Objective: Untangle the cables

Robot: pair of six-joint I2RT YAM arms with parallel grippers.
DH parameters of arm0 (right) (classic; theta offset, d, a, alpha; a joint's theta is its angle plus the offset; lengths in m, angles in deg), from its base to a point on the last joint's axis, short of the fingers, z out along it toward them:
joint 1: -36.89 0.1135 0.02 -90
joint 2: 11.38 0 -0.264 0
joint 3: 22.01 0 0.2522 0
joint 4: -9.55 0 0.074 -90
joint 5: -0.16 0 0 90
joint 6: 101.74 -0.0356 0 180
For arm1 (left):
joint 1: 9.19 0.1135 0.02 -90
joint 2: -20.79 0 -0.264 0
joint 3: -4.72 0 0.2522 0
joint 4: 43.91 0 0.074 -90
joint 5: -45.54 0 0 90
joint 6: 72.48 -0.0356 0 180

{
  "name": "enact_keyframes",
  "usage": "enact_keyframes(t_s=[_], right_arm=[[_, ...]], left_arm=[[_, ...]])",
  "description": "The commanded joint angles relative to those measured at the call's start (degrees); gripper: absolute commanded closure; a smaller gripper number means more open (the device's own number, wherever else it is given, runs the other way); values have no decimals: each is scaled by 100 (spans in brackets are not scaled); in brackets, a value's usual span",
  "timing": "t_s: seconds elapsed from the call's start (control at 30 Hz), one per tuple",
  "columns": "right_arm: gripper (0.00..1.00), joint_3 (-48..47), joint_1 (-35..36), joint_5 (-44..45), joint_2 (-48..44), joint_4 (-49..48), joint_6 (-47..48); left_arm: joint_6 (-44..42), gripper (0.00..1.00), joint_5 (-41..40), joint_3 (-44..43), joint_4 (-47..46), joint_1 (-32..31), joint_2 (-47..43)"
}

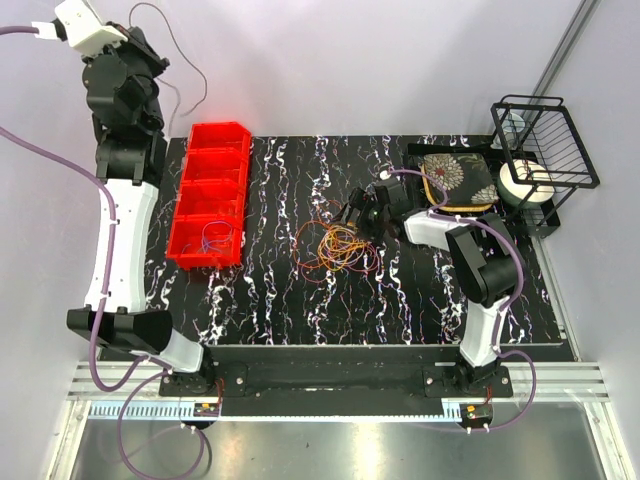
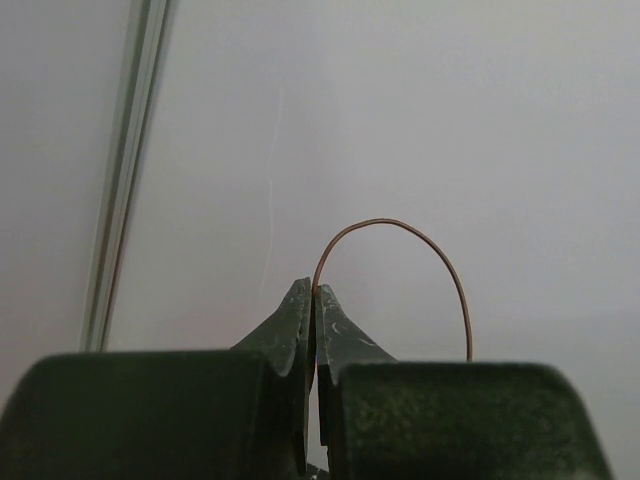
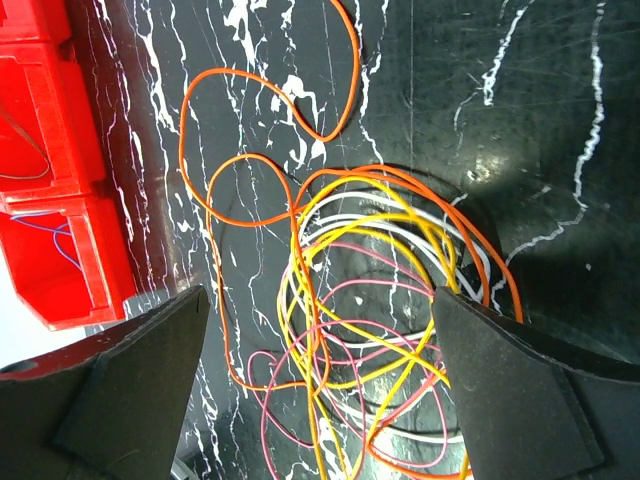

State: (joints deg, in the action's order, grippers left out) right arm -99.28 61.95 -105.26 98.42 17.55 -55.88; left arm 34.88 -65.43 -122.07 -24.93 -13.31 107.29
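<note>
The cables [image 1: 338,248] lie in a tangle of orange, yellow, pink and white loops on the black marbled table [image 1: 300,310]. My right gripper [image 1: 356,213] hangs open just above the tangle's right side. In the right wrist view the tangle [image 3: 385,335] lies between and below the spread fingers of the right gripper [image 3: 320,295]. One orange loop [image 3: 265,80] trails out toward the bin. My left gripper [image 1: 133,42] is raised high at the far left, shut on a thin brown cable [image 1: 190,60] that loops free in the air. The left wrist view shows the left gripper [image 2: 315,293] with its jaws pinching that cable [image 2: 400,226].
A red bin [image 1: 212,150] with several compartments stands left of the tangle; its nearest compartment holds a thin blue cable [image 1: 213,238]. A floral box [image 1: 457,178], a white roll [image 1: 527,185] and a black wire basket [image 1: 545,150] are at the back right.
</note>
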Motion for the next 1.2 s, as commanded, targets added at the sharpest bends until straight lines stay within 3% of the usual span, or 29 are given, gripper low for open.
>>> enact_keyframes(t_s=[0.0, 0.37, 0.6, 0.87, 1.17], right_arm=[[0, -250, -10, -224, 191, -75, 28], [0, -338, -1, -348, 332, -48, 19], [0, -356, -1, -400, 358, -48, 2], [0, -373, -1, -471, 402, -57, -16], [0, -399, -1, -515, 411, -57, -33]], left_arm=[[-286, 100, -328, 220, -671, 52, -362], [-673, 100, -829, 958, -846, 131, -642], [-603, 100, -1102, 2397, -1154, 131, -1144], [-50, 100, -1058, 3594, -1189, 131, -1241], [846, 100, -339, 3964, -785, 131, -916]])
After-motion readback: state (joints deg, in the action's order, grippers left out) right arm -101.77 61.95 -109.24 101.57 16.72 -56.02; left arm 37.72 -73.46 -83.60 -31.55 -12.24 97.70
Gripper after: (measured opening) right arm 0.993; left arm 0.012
